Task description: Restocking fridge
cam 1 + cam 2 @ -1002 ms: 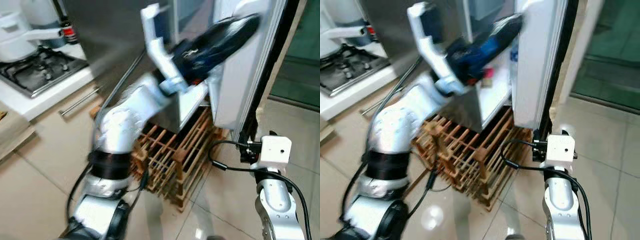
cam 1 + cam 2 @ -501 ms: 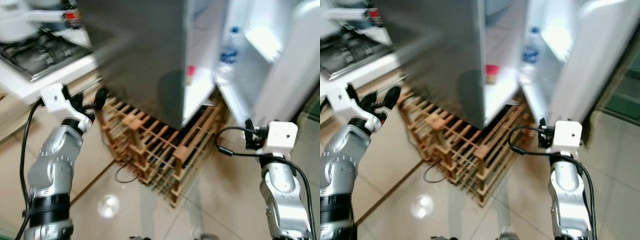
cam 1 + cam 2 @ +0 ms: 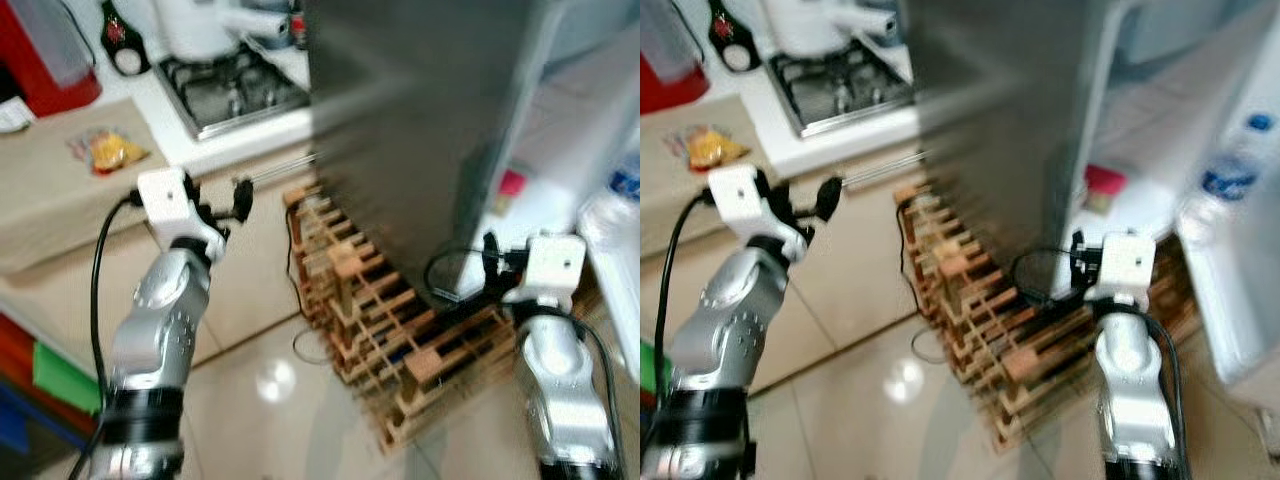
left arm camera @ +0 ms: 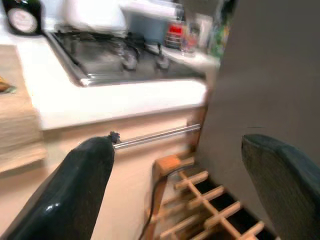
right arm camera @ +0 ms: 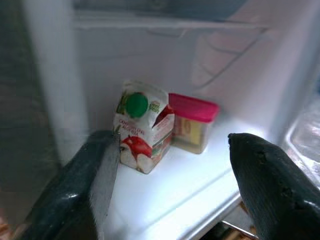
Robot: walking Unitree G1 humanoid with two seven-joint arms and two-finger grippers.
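Currently, head views blurred, so coarse readout only.

Left pincer (image 3: 222,205): raised in front of the white counter (image 3: 215,150) edge, fingers (image 4: 75,185) spread wide, nothing between them (wrist view looks past them at the hob and the wooden rack).
Right pincer (image 5: 165,185): at the open fridge (image 3: 440,110), low, aimed into the lit compartment; fingers (image 5: 270,175) spread, empty.
Juice carton (image 5: 142,131): apple picture, green cap, standing upright on the white fridge shelf (image 5: 190,175), seen between the right pincer's fingers but not touched.
Pink-lid tub (image 5: 192,122): just beside the carton, further in on the same shelf; shows as a pink spot in the head views too.
Water bottle (image 3: 1230,175): blue label, in the fridge door (image 3: 1240,270) rack, on the robot's right.
Wooden rack (image 3: 400,335): slatted wine-rack type, on the tiled floor (image 3: 260,400) underneath the fridge, between the two arms.
Hob (image 3: 230,90): on the white counter left of the fridge, white pot (image 3: 205,25) on it.
Handle bar (image 4: 155,136): metal rail on the cabinet front below the hob.
Wooden counter (image 3: 60,200): further left, small snack packet (image 3: 105,150) lying on it.
Red appliance (image 3: 45,55): at the back left corner.
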